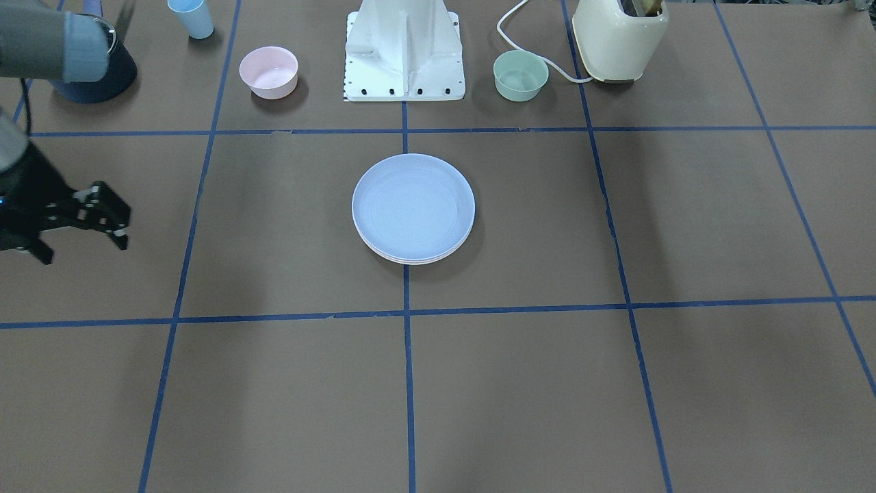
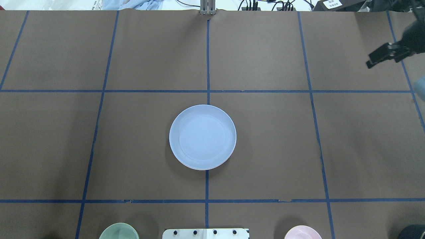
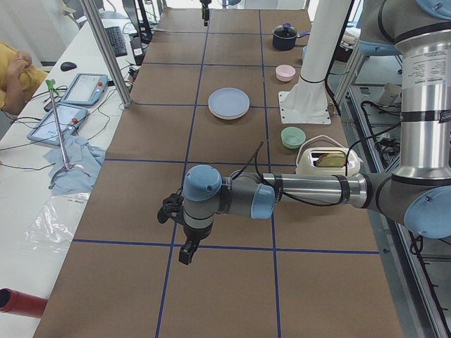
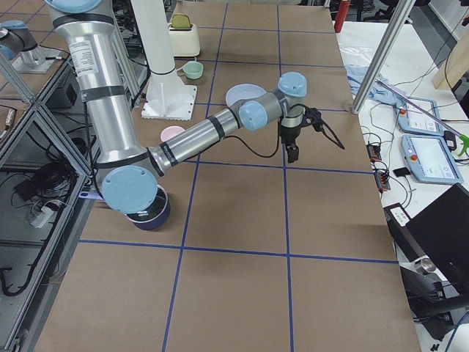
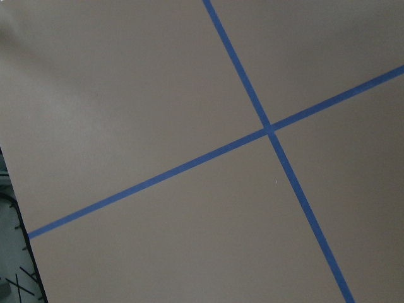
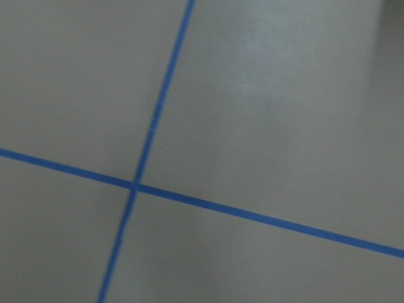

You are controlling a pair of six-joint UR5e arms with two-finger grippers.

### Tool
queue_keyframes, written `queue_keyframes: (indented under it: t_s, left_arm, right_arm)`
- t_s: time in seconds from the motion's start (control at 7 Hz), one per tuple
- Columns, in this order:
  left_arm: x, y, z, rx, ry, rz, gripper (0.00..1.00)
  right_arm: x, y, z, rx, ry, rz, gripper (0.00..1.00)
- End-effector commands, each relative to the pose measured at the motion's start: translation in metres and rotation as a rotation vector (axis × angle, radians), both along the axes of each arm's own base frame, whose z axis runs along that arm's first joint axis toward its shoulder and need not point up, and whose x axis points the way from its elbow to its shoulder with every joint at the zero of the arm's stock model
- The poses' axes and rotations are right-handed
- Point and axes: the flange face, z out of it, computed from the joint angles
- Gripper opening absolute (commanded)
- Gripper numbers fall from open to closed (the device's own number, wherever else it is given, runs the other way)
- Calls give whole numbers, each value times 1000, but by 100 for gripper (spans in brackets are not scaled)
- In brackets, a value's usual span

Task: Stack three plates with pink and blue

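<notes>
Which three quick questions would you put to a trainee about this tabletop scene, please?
1. True or false: the light blue round shallow plate lies topmost on the stack of plates.
2. Which stands nearest the cream plastic toaster? A: small mint-green bowl; B: small pink bowl; C: light blue cup.
3. What does the right gripper hold?
Key: 1 true; 2 A; 3 nothing.

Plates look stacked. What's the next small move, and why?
Probably just retract the right gripper to rest. It is open and empty, far off to the side. The blue plate already tops the centre stack, with paler rims showing beneath it. No loose plate shows in any view.
</notes>
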Motion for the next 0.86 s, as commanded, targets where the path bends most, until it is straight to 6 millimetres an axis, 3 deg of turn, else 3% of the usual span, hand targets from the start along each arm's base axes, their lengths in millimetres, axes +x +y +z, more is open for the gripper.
queue_keyframes:
  t_s: [0.0, 0.14, 0.29, 0.43, 0.71]
  left_arm:
    - [6, 7, 7, -63, 91, 0, 100]
    - [9, 9, 4, -116, 128, -38, 100]
    - [9, 10, 4, -160, 134, -67, 100]
    - [9, 4, -1, -140, 116, -57, 100]
    - [12, 4, 2, -149, 102, -51, 100]
  right_arm:
    - [102, 48, 140, -99, 18, -23, 100]
    - [120, 93, 193, -204, 21, 2, 100]
    - [142, 130, 221, -269, 6, 46, 100]
    - [152, 150, 236, -298, 9, 70, 100]
    - [168, 146, 228, -265, 12, 107, 100]
